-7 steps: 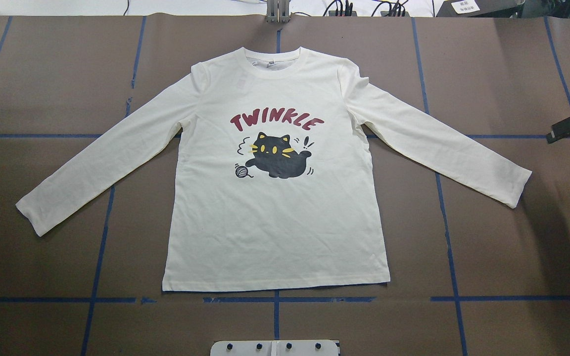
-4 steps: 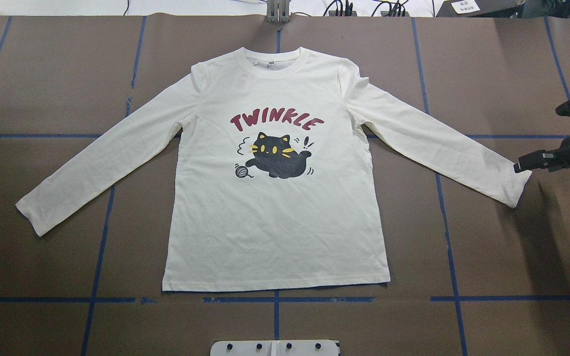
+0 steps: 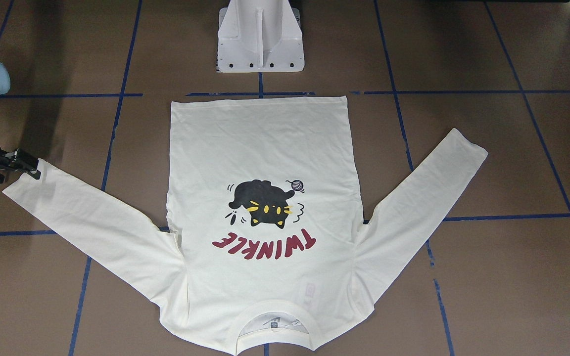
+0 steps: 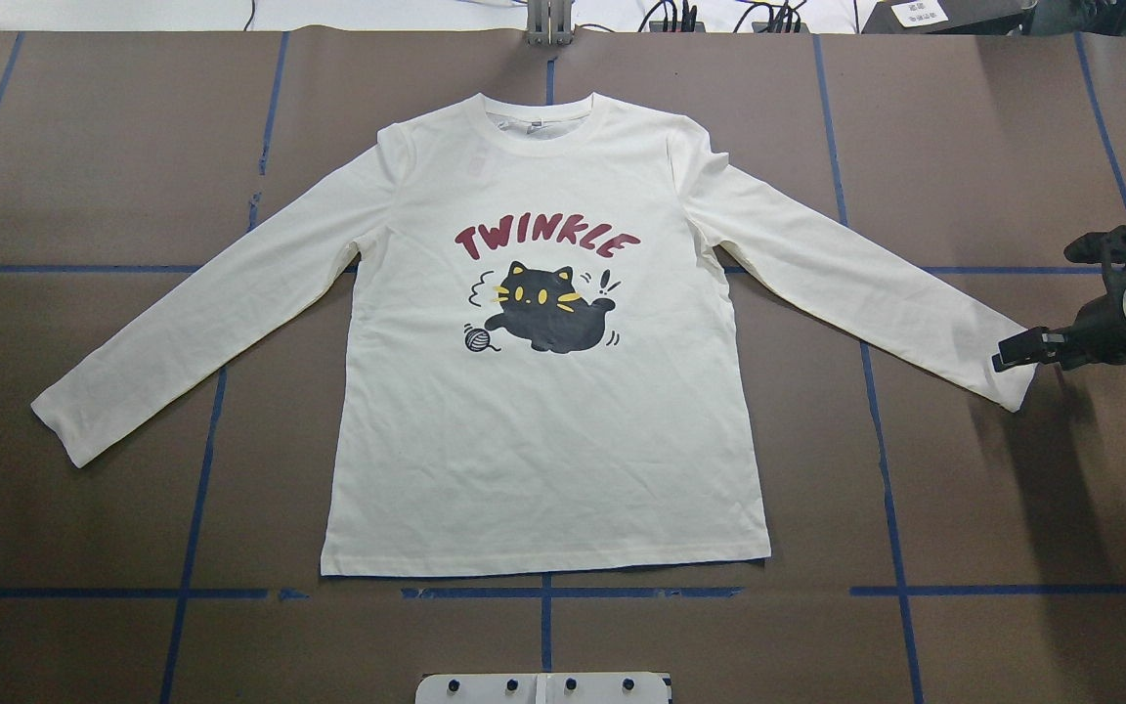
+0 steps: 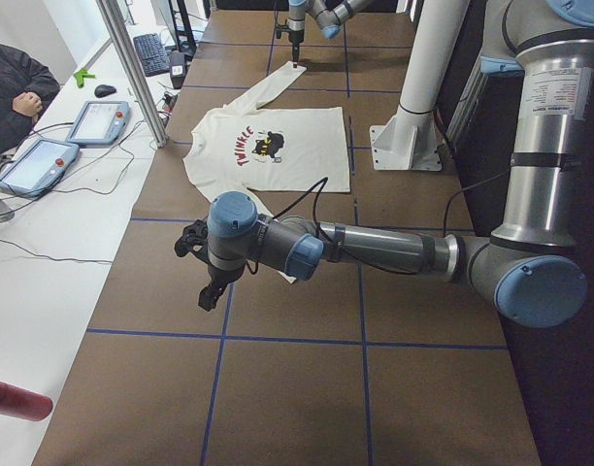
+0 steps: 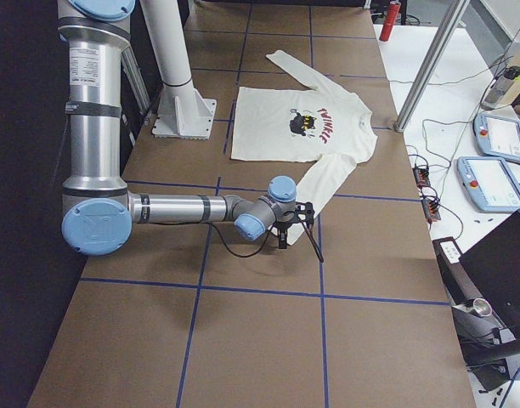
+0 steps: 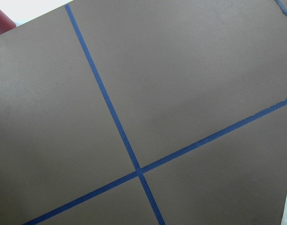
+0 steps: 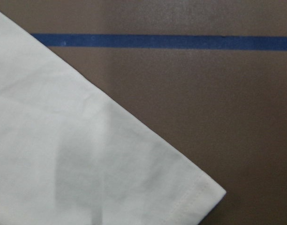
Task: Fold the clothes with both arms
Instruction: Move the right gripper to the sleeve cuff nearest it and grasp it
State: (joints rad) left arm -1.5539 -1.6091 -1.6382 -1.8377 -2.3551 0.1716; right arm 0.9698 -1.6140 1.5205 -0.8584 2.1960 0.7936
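The cream long-sleeved T-shirt [image 4: 543, 440] lies flat and print-up on the brown table, both sleeves spread out; it also shows as the T-shirt [image 3: 260, 148]. My right gripper [image 4: 1008, 357] points down over the end of the sleeve on my right, just above its cuff [image 4: 1017, 386]. The front view has the right gripper [image 3: 30, 168] at that same cuff. The right wrist view shows only the cuff [image 8: 87, 154] and bare table, with no fingers. The right gripper is open. My left gripper [image 5: 210, 296] hangs over bare table beyond the other sleeve; its state cannot be told.
The white pedestal base [image 3: 260, 44] stands just behind the shirt's hem. Blue tape lines [image 4: 543, 592] cross the brown table. A side desk holds teach pendants [image 5: 40, 160], with a seated person [image 5: 16, 87] beside it. A red bottle [image 5: 16, 400] lies at the table's end.
My right arm has come in from the right edge and moved its gripper from beside the sleeve to over the cuff. The shirt has not moved.
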